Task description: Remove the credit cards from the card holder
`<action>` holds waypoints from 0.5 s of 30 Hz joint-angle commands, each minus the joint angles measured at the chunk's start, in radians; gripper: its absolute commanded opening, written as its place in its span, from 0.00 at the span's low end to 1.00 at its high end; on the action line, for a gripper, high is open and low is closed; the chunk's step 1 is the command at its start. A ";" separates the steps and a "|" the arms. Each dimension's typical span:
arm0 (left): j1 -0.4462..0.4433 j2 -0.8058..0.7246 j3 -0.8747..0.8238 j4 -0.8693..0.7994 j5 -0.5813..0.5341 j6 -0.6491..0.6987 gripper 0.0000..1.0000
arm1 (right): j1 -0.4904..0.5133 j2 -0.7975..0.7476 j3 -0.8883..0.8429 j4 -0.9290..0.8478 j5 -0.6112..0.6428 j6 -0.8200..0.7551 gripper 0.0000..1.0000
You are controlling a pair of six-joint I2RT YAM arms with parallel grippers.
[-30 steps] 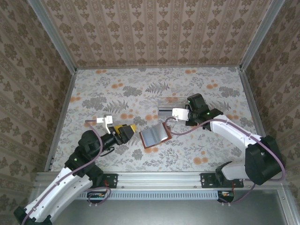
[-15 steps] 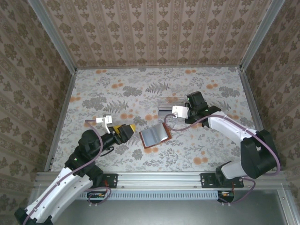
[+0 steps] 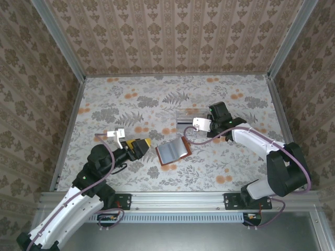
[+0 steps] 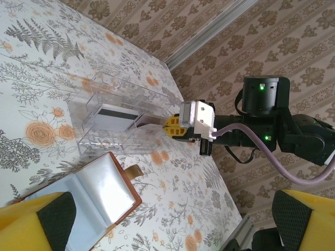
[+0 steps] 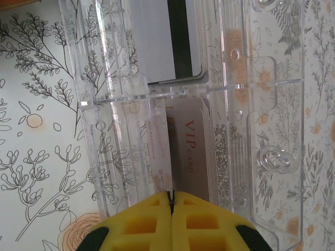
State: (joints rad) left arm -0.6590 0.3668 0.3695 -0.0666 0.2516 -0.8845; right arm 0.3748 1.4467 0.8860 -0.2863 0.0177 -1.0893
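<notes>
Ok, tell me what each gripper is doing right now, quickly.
Left gripper: open, holding nothing.
Right gripper: shut on a pink card, in the tray.

The worktop (image 3: 131, 104) is covered in a pale floral print of grey ferns and orange blossoms, and low metal rails edge it at the left, right and far sides. Two things lie directly on it. The card holder (image 3: 171, 152) lies open near the middle, grey-blue inside facing up. The clear plastic tray (image 3: 187, 116) lies just beyond it, to its right, close but apart.
</notes>
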 commanded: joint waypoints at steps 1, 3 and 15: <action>0.010 -0.002 -0.002 0.002 0.023 0.021 1.00 | -0.007 0.018 0.037 0.028 -0.006 0.020 0.07; 0.012 -0.002 -0.001 0.001 0.025 0.022 1.00 | -0.007 0.018 0.039 0.031 -0.003 0.024 0.20; 0.018 -0.005 -0.009 0.006 0.031 0.020 1.00 | -0.009 0.034 0.043 0.055 0.013 0.048 0.33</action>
State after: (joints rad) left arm -0.6518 0.3672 0.3695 -0.0685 0.2661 -0.8845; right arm 0.3698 1.4631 0.9016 -0.2405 0.0223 -1.0634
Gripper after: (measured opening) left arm 0.997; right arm 0.325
